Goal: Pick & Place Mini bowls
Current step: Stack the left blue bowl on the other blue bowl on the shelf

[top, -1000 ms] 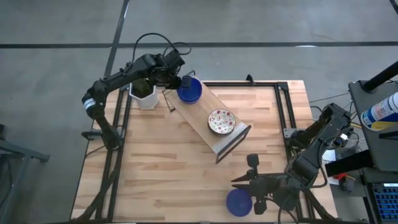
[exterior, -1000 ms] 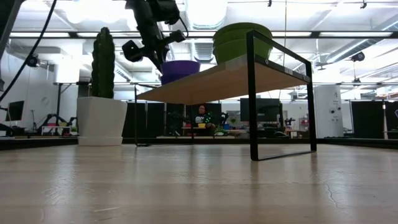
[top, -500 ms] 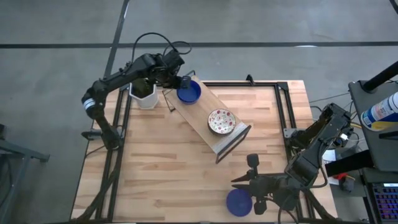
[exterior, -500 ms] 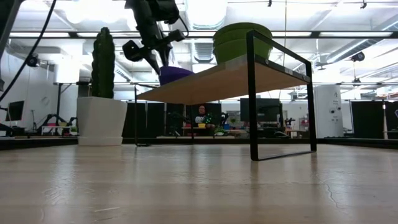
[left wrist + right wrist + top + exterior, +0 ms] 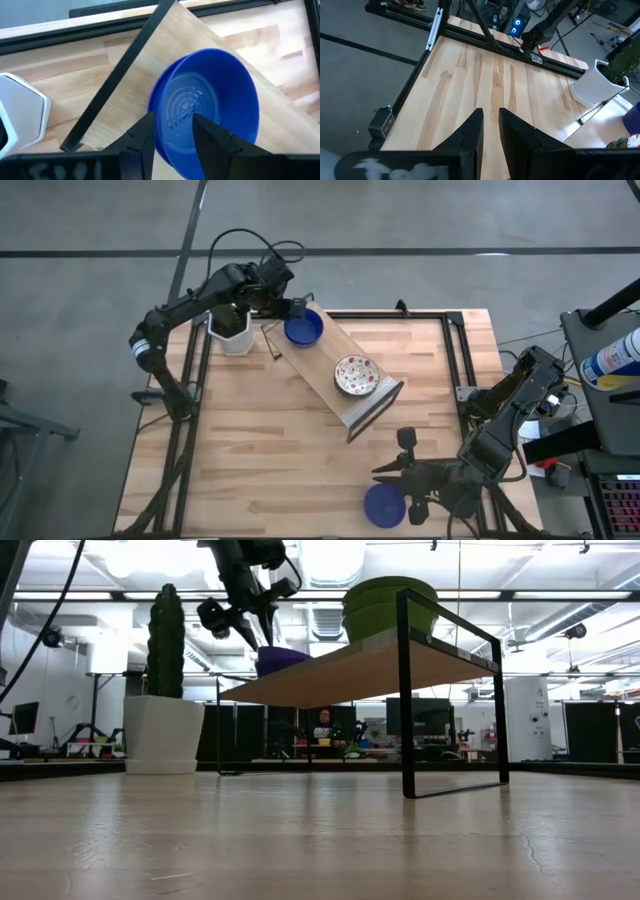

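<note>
The left claw [image 5: 291, 308] sits at the far left corner of the table [image 5: 250, 450], its fingers [image 5: 145, 137] narrowly parted with the near rim of a blue mini bowl [image 5: 304, 329] between them. That bowl rests on the far end of a wooden riser shelf [image 5: 322, 366]; whether the fingers press the rim or only straddle it cannot be told. The right claw [image 5: 385, 472] waits near the table's front edge, its fingers nearly together and holding nothing, just beside another blue mini bowl [image 5: 384, 505].

Three blue mini bowls are in sight from above, two of them nested on the shelf, and a stack of green-sided mini bowls with a speckled cream inside, which sits on the shelf toward its near end. A white cactus pot [image 5: 232, 333] stands beside the shelf's far end.

The low view alone shows the bowls raised on the shelf above the table, and a person seated in the room behind. The blue bowl by the right claw is seen only from above.
</note>
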Action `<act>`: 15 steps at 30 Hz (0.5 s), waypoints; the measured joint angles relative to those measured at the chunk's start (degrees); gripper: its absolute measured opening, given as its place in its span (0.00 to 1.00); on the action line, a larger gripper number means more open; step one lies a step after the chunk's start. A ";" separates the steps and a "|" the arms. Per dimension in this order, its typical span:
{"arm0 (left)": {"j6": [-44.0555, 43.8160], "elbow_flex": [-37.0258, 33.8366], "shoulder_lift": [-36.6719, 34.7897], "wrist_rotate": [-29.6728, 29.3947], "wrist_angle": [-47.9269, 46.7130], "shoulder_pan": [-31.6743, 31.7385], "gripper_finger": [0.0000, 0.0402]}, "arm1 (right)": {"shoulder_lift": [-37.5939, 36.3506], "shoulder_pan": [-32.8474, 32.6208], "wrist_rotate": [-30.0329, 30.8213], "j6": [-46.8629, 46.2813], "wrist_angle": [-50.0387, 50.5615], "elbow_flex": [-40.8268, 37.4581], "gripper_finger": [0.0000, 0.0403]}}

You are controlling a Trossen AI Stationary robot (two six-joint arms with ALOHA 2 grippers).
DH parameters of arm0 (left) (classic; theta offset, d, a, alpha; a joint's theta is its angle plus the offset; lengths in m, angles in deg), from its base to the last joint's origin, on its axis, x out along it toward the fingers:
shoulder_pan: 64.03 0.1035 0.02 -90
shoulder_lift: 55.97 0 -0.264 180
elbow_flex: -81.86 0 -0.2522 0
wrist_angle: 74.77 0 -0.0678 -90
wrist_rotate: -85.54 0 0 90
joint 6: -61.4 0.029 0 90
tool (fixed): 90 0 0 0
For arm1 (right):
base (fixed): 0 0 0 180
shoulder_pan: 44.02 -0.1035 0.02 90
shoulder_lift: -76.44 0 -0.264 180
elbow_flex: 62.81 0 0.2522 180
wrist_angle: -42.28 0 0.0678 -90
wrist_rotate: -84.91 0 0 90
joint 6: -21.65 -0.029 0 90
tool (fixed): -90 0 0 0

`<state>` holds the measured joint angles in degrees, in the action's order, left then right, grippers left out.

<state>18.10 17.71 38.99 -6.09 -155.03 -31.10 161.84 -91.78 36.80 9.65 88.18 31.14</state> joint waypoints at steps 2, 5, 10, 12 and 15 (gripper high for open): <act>0.20 -0.01 0.00 1.14 0.03 0.02 0.29 | 0.00 0.01 0.00 0.01 0.00 0.00 0.14; 1.02 0.11 0.00 1.76 0.33 0.02 0.25 | 0.00 0.01 0.00 0.01 0.00 0.00 0.14; 2.69 0.95 -0.64 -1.01 0.79 0.35 0.10 | 0.00 0.00 0.00 -0.01 0.01 -0.06 0.14; 4.11 0.91 -0.90 -0.02 1.19 0.39 0.04 | 0.00 -0.01 -0.02 -0.01 0.07 -0.07 0.14; 4.13 0.32 -0.90 2.79 1.09 0.31 0.01 | -0.01 -0.01 -0.01 0.01 0.07 -0.11 0.14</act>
<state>22.23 18.03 38.09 -3.30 -153.94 -30.79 161.83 -91.79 36.79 9.65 88.24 31.03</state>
